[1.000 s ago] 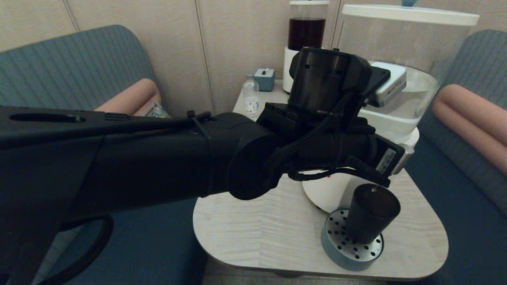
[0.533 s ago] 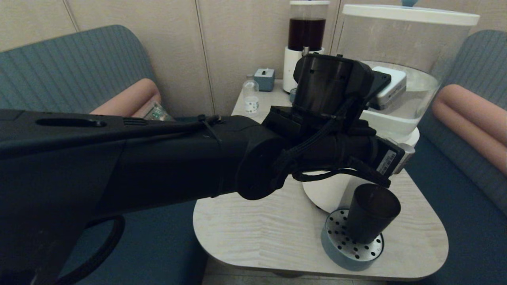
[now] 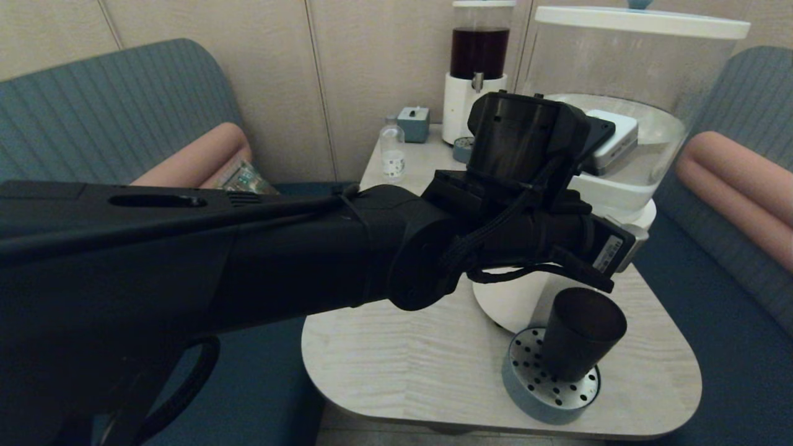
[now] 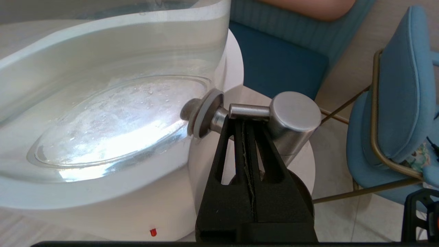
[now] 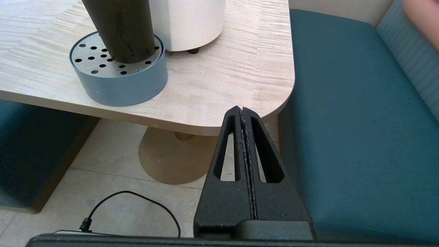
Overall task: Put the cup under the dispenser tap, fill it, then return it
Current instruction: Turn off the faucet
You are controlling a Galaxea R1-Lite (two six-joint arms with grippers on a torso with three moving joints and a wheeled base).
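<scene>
No text is being read anywhere. A white sticker (image 3: 611, 249) on the left arm's wrist and the white label on the small bottle (image 3: 391, 162) are being shown too small for reading.

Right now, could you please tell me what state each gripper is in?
Left gripper: shut, holding nothing, its tips against the dispenser tap above the cup.
Right gripper: shut, empty, off the table's edge.

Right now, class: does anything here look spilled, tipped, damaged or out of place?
Nothing stands out. The cup stands upright on the drip tray under the dispenser tap, the table shows no spill, and the left pincer, shut, sits against the tap.
</scene>
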